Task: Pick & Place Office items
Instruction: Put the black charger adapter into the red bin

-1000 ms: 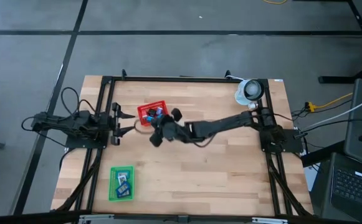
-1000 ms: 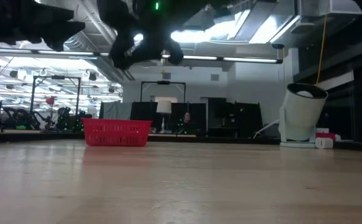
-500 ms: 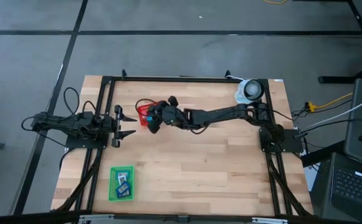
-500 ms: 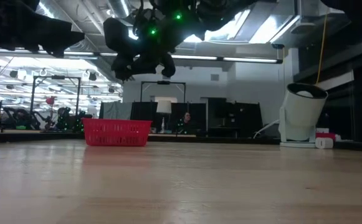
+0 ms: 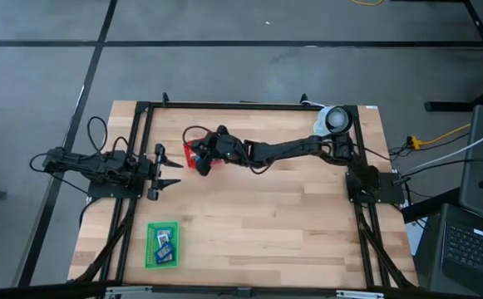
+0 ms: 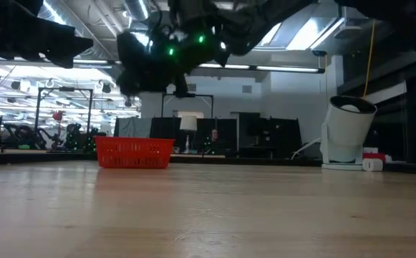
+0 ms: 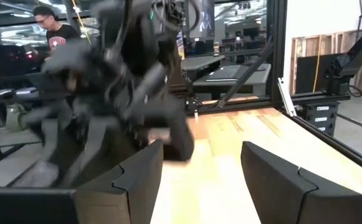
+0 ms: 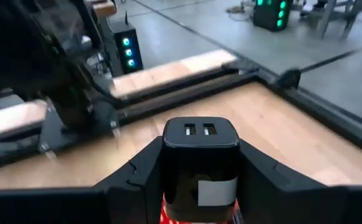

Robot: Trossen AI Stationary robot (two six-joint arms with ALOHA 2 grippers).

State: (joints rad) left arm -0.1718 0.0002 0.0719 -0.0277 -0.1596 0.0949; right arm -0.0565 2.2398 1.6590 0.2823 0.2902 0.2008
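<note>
My right gripper point(image 8: 200, 171) is shut on a black charger block point(image 8: 200, 138) with two USB ports on its end face. In the high view my right gripper point(image 5: 203, 156) hangs over the red mesh basket point(image 5: 191, 150), whose red wall point(image 8: 199, 216) shows just beyond the block. The basket point(image 6: 134, 153) stands on the table near its far edge. A flat green tray point(image 5: 151, 247) near the near-left corner holds a few small blue and pale pieces point(image 5: 165, 243). My left gripper point(image 7: 196, 180) is open and waits at the table's left edge point(image 5: 165, 169). My right gripper pinches the black charger block by its two opposite side faces point(image 8: 169, 171), one finger point(image 8: 142, 174) on each side. The USB end point(image 8: 200, 130) sticks out past the fingertips. The block is lifted clear, above the red basket.
A white cylindrical device point(image 5: 332, 121) stands at the table's far-right corner point(image 6: 347, 130). Black frame rails point(image 5: 224, 105) run along the table's far, left and right edges. Bare wood lies across the middle and near right point(image 5: 291, 224). People show in the room beyond the table.
My right gripper, shut on the block throughout, has travelled from the table's middle toward the far-left, ending over the red basket. In the low view it has also swung away from the camera, toward the basket.
</note>
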